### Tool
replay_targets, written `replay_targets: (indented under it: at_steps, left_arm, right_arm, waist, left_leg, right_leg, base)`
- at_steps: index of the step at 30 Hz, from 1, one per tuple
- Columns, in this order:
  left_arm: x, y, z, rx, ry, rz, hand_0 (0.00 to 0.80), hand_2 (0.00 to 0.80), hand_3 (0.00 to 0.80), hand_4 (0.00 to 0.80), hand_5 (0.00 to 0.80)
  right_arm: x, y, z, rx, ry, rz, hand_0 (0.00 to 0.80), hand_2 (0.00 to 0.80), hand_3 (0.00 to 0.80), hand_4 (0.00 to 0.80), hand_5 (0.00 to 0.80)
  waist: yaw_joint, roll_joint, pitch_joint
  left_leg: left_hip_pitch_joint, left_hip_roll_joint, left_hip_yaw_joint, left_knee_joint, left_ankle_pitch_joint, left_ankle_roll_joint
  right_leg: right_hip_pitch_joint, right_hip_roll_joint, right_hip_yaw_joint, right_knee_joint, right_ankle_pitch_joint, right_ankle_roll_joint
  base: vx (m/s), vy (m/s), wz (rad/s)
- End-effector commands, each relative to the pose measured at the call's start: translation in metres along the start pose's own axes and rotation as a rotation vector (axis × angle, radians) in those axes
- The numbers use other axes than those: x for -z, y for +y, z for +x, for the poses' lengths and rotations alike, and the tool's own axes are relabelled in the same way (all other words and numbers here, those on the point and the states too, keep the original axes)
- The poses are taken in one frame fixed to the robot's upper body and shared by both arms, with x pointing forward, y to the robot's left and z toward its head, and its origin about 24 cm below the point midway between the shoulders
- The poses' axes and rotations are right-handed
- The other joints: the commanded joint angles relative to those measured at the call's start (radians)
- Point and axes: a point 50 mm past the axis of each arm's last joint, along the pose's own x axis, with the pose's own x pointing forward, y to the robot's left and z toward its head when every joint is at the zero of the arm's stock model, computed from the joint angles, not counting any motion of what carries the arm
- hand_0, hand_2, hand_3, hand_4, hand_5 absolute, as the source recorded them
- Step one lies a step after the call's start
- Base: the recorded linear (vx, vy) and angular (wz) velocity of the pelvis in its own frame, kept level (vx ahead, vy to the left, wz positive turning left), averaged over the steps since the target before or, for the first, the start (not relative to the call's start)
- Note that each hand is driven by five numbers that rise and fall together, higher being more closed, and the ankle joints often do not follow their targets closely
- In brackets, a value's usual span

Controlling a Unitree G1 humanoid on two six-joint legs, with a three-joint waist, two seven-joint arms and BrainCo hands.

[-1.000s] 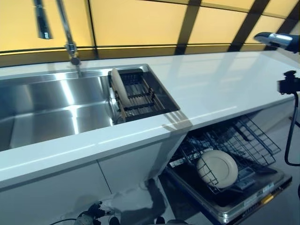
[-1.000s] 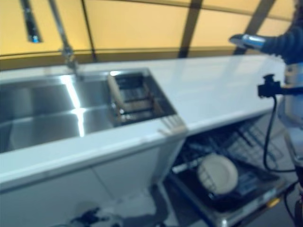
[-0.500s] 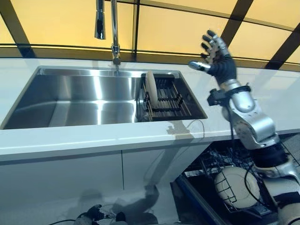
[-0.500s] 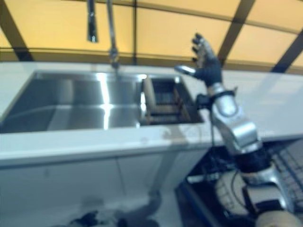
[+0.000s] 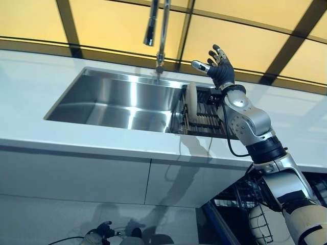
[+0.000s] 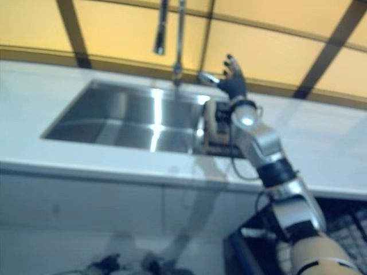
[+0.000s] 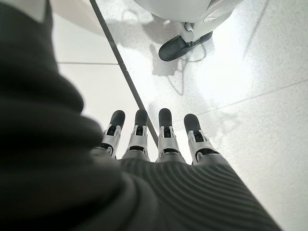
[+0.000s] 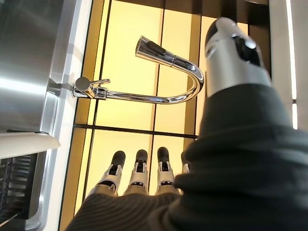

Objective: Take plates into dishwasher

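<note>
A cream plate (image 5: pixel 191 99) stands on edge in a dark rack (image 5: pixel 207 111) at the right end of the steel sink (image 5: pixel 122 99). My right hand (image 5: pixel 218 69) is raised open just above and behind the rack, fingers spread, holding nothing; its straight fingers (image 8: pixel 139 173) show in the right wrist view below the tap (image 8: pixel 163 77). A second cream plate (image 5: pixel 261 227) sits in the wire basket of the open dishwasher (image 5: pixel 237 196) at the lower right. My left hand (image 7: pixel 159 144) hangs open over the floor, seen in the left wrist view and at the bottom edge of the eye views.
A tall chrome tap (image 5: pixel 158 30) rises behind the sink. The white counter (image 5: pixel 76 140) runs along the front and both sides of the sink. Yellow panels with dark frames (image 5: pixel 107 25) form the back wall.
The camera has swung, so the whole scene has shifted right. My right arm came in from the right, and its open hand is now closer to the rack and the standing plate.
</note>
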Motion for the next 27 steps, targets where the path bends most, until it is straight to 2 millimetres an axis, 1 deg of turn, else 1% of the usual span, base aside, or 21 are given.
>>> replay_targets:
  at_steps: [1, 4, 7, 10, 13, 18, 19, 21, 24, 27]
  left_arm:
    - [-0.024, 0.0, 0.003, 0.004, -0.053, 0.054, 0.0, 0.0, 0.0, 0.0, 0.0]
    - [-0.022, 0.0, 0.003, 0.003, -0.049, 0.049, 0.0, 0.0, 0.0, 0.0, 0.0]
    - [-0.021, 0.0, 0.003, 0.001, -0.051, 0.043, 0.0, 0.0, 0.0, 0.0, 0.0]
    - [-0.021, -0.001, 0.003, -0.001, -0.053, 0.043, 0.0, 0.0, 0.0, 0.0, 0.0]
    - [-0.022, 0.0, 0.003, -0.005, -0.057, 0.037, 0.0, 0.0, 0.0, 0.0, 0.0]
    - [-0.023, -0.001, 0.003, -0.006, -0.062, 0.021, 0.0, 0.0, 0.0, 0.0, 0.0]
    - [-0.022, -0.001, 0.003, -0.006, -0.059, 0.017, 0.0, 0.0, 0.0, 0.0, 0.0]
    - [-0.021, -0.001, 0.003, -0.007, -0.056, 0.015, 0.0, 0.0, 0.0, 0.0, 0.0]
    - [-0.017, 0.0, 0.003, -0.007, -0.048, 0.023, 0.0, 0.0, 0.0, 0.0, 0.0]
    - [-0.017, -0.001, 0.003, -0.005, -0.05, 0.032, 0.0, 0.0, 0.0, 0.0, 0.0]
  right_arm:
    - [-0.052, 0.007, 0.014, 0.043, -0.127, 0.033, 0.0, 0.0, 0.0, 0.0, 0.0]
    - [-0.049, 0.008, 0.017, 0.063, -0.097, 0.04, 0.0, 0.0, 0.0, 0.0, 0.0]
    - [-0.045, 0.006, 0.021, 0.08, -0.06, 0.036, 0.0, 0.0, 0.0, 0.0, 0.0]
    - [-0.042, 0.005, 0.024, 0.094, -0.032, 0.028, 0.0, 0.0, 0.0, 0.0, 0.0]
    - [-0.038, 0.0, 0.026, 0.136, -0.016, 0.003, 0.0, 0.0, 0.0, 0.0, 0.0]
    - [-0.042, -0.013, 0.029, 0.207, -0.048, -0.061, 0.0, 0.0, 0.0, 0.0, 0.0]
    - [-0.046, -0.02, 0.031, 0.239, -0.059, -0.105, 0.0, 0.0, 0.0, 0.0, 0.0]
    - [-0.05, -0.029, 0.032, 0.272, -0.074, -0.15, 0.0, 0.0, 0.0, 0.0, 0.0]
    - [-0.054, -0.04, 0.035, 0.303, -0.063, -0.168, 0.0, 0.0, 0.0, 0.0, 0.0]
    - [-0.059, -0.05, 0.037, 0.34, -0.073, -0.178, 0.0, 0.0, 0.0, 0.0, 0.0]
  waist:
    - [0.053, 0.028, -0.004]
    - [0.062, 0.028, -0.003]
    - [0.071, 0.027, 0.001]
    - [0.077, 0.026, 0.004]
    - [0.079, 0.028, 0.009]
    - [0.08, 0.033, 0.014]
    - [0.08, 0.034, 0.015]
    - [0.082, 0.034, 0.016]
    - [0.085, 0.032, 0.014]
    - [0.088, 0.031, 0.015]
  left_leg:
    - [0.081, -0.062, 0.021, -0.016, -0.124, 0.019]
    - [0.079, -0.061, 0.013, -0.016, -0.12, 0.018]
    - [0.077, -0.062, 0.0, -0.016, -0.116, 0.016]
    - [0.077, -0.063, -0.008, -0.016, -0.114, 0.015]
    - [0.076, -0.062, -0.011, -0.016, -0.11, 0.014]
    - [0.077, -0.065, -0.017, -0.016, -0.109, 0.016]
    - [0.078, -0.066, -0.019, -0.016, -0.11, 0.016]
    - [0.08, -0.067, -0.022, -0.016, -0.11, 0.015]
    - [0.084, -0.067, -0.026, -0.016, -0.111, 0.014]
    - [0.087, -0.069, -0.028, -0.016, -0.112, 0.014]
  right_leg:
    - [-0.062, -0.018, -0.032, 0.121, 0.021, 0.004]
    - [-0.057, -0.011, -0.034, 0.118, 0.013, 0.002]
    - [-0.054, -0.007, -0.036, 0.119, 0.009, 0.001]
    - [-0.054, -0.007, -0.04, 0.123, 0.01, 0.002]
    - [-0.057, -0.009, -0.044, 0.134, 0.011, 0.002]
    - [-0.062, -0.015, -0.046, 0.155, 0.014, 0.004]
    - [-0.064, -0.019, -0.046, 0.161, 0.016, 0.006]
    - [-0.065, -0.022, -0.049, 0.164, 0.018, 0.007]
    - [-0.063, -0.026, -0.054, 0.167, 0.02, 0.008]
    - [-0.061, -0.028, -0.056, 0.169, 0.017, 0.007]
  base:
    - [-0.01, -0.05, 0.16]
    - [-0.014, -0.037, 0.07]
    - [-0.013, -0.031, 0.14]
    - [-0.006, -0.032, 0.05]
    - [-0.012, -0.019, 0.11]
    - [-0.002, 0.007, 0.11]
    - [0.005, 0.007, 0.03]
    - [0.013, 0.001, 0.04]
    - [0.037, -0.001, 0.05]
    - [0.01, 0.001, 0.01]
